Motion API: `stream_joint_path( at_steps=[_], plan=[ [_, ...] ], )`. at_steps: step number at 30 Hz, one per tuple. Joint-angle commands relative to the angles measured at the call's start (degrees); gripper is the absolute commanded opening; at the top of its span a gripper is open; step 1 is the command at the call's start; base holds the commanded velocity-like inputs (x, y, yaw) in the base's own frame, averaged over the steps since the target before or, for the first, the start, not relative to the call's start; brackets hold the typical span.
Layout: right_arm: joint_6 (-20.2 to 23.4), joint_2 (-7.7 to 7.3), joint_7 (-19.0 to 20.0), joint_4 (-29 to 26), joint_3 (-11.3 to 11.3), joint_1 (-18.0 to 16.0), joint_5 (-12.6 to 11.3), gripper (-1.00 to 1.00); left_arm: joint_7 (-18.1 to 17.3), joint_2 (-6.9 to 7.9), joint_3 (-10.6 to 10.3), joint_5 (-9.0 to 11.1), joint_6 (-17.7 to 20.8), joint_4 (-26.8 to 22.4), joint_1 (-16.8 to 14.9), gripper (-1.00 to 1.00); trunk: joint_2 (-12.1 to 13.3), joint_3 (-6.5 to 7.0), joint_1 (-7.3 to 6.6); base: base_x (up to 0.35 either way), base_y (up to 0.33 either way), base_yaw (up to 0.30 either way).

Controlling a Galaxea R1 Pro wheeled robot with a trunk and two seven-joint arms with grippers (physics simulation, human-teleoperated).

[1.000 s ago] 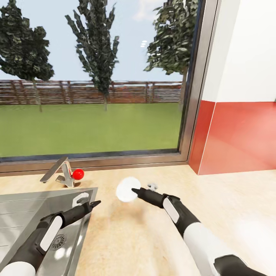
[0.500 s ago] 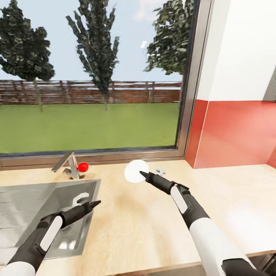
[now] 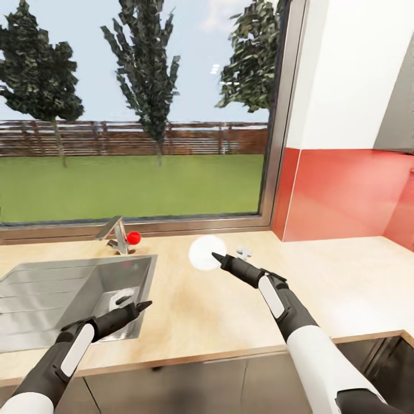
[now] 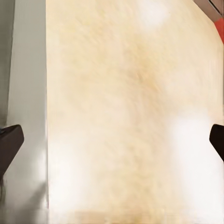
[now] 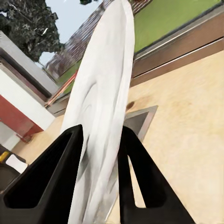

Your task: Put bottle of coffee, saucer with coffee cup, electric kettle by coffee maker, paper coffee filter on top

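A wide run of bare desk [image 3: 345, 287] stretches right of the sink [image 3: 34, 293] toward the red wall panel, its front edge in view. The right gripper [image 5: 100, 140] has its jaws clamped on the white saucer [image 3: 206, 252], held on edge above the desk. The left gripper [image 3: 140, 306] hangs at the sink's rim, jaws spread wide and empty.

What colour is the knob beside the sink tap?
Red knob; head view shows it best.

the countertop [image 3: 345, 287] lay bare toward its right edge; at its back-left, the sink [image 3: 69, 293] and faucet [image 3: 118, 234] blocked passage.
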Motion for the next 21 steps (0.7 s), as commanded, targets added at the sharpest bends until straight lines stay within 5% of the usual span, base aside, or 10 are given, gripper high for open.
stream_joint_path(
  at_steps=[1,13,15,17,21],
  plan=[
    [0.5,-0.07,-0.1,-0.1,0.0,0.0,-0.6,-1.0,-0.1,-0.04,0.1,0.3,0.5,0.0,0.0,1.0,-0.1,-0.03,-0.01,-0.338,0.0,0.0],
    [0.4,-0.35,-0.1,-0.3,0.0,0.0,-0.6,-1.0,-0.4,-0.04,0.1,0.3,0.5,-1.5,-0.1,1.0,-0.1,-0.03,-0.01,-0.338,0.0,0.19],
    [0.4,-0.35,-0.1,-0.3,0.0,0.0,-0.6,-1.0,-2.8,0.03,0.0,0.2,0.5,-4.5,0.0,1.0,-0.1,-0.03,-0.01,-0.338,0.0,0.275],
    [0.4,-0.35,-0.1,-0.3,0.0,0.0,-0.6,-1.0,-9.5,0.52,0.1,-0.2,0.4,-7.4,0.5,1.0,-0.1,-0.03,-0.01,-0.338,0.0,0.176],
    [0.5,-0.35,-0.1,-0.3,0.0,0.0,-0.6,-1.0,-14.5,2.28,0.2,-0.7,0.1,-8.2,5.6,1.0,-0.1,-0.03,-0.01,-0.338,0.0,0.051]
  ],
)
